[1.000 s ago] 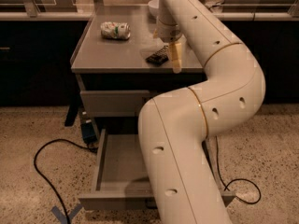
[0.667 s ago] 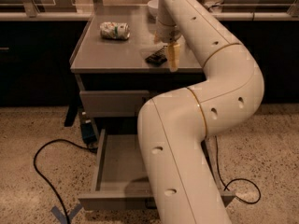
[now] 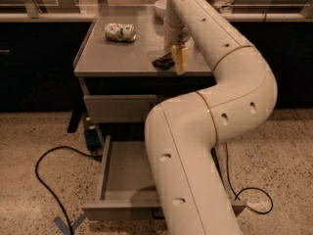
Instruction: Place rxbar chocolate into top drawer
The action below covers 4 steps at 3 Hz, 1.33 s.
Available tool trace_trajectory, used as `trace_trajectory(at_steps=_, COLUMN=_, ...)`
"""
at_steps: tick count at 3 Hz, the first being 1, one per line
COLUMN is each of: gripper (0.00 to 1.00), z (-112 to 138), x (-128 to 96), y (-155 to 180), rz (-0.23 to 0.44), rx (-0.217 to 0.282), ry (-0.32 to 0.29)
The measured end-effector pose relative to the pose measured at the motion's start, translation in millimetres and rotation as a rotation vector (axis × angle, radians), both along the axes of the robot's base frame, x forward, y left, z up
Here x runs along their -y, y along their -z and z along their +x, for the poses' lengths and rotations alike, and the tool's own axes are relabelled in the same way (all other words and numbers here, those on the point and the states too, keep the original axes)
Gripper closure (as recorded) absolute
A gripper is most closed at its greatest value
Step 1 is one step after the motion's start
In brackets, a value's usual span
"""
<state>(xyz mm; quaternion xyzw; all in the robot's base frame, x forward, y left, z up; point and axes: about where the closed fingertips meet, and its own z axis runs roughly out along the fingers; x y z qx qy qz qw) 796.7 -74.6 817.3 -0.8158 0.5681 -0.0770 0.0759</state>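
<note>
The robot's white arm (image 3: 195, 170) fills the foreground, rising over a lower drawer (image 3: 122, 175) that is pulled open above a speckled floor, where a black cable (image 3: 46, 173) loops at left. Behind it, the top drawer (image 3: 117, 107) sits shut just under the grey cabinet top (image 3: 112, 58). On that top the gripper (image 3: 176, 62) points down at the front edge; it is partly open and closing. The rxbar chocolate (image 3: 163, 60) lies flat on the surface just beside it, on the gripper's left as seen. Farther back, a white and green can (image 3: 120, 32) rests on its side, well apart.
</note>
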Motion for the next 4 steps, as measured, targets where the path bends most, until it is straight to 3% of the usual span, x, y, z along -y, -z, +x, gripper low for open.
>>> trace_trajectory(at_steps=1, gripper=0.88, z=0.0, x=0.0, y=0.0, rz=0.000, rx=0.000, ry=0.000)
trace_trajectory(at_steps=2, gripper=1.00, z=-1.1, x=0.1, y=-3.4, rz=0.000, rx=0.000, ry=0.000)
trace_trajectory(at_steps=4, gripper=1.00, z=-5.3, x=-38.7, y=-47.4, rz=0.053, rx=0.092, ry=0.027)
